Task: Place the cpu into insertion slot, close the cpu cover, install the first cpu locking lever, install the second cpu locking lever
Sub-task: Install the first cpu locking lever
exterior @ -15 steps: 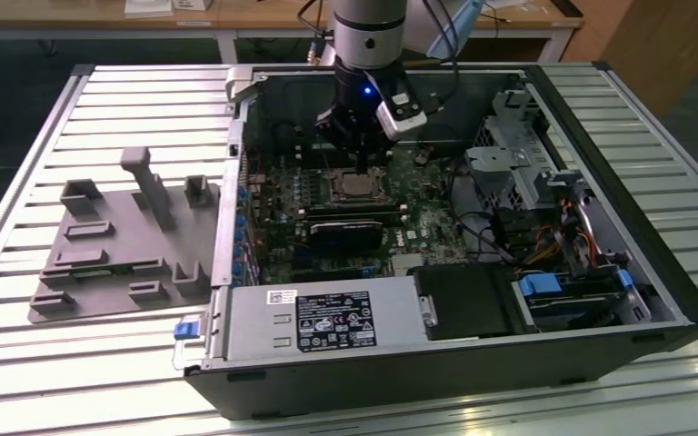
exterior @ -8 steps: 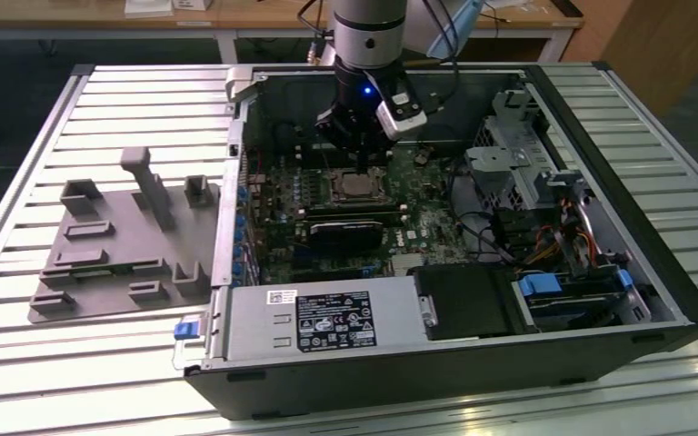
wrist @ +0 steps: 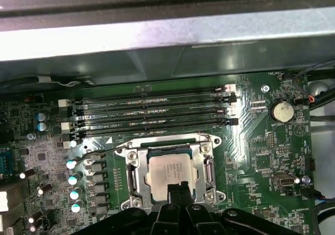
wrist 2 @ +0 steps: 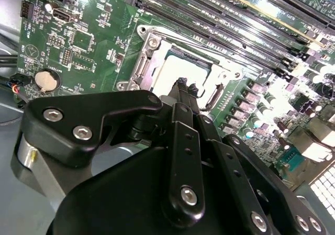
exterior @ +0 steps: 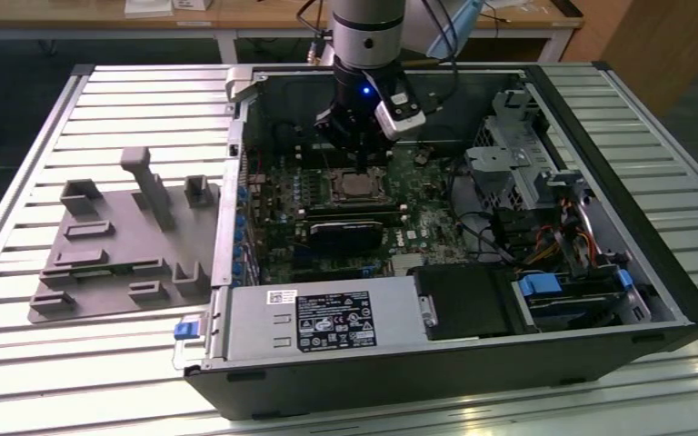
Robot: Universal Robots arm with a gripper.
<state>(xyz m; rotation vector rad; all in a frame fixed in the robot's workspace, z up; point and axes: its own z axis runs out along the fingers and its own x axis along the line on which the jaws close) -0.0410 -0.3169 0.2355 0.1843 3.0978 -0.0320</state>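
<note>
The cpu, pale silver, lies flat in the insertion slot on the green motherboard. The silver cpu cover lies down around it, its window framing the chip. A thin wire lever runs along one side of the socket. My gripper hangs just over the socket's edge nearest the wrist. Its two black fingertips are pressed together, shut, with nothing visible between them. They hide a small strip of the chip's near edge.
The open computer case lies on a slatted metal table. Long black memory slots run beside the socket. A black block sits close by on the board, and a power supply is at the case front. A grey fixture stands at the exterior view's left.
</note>
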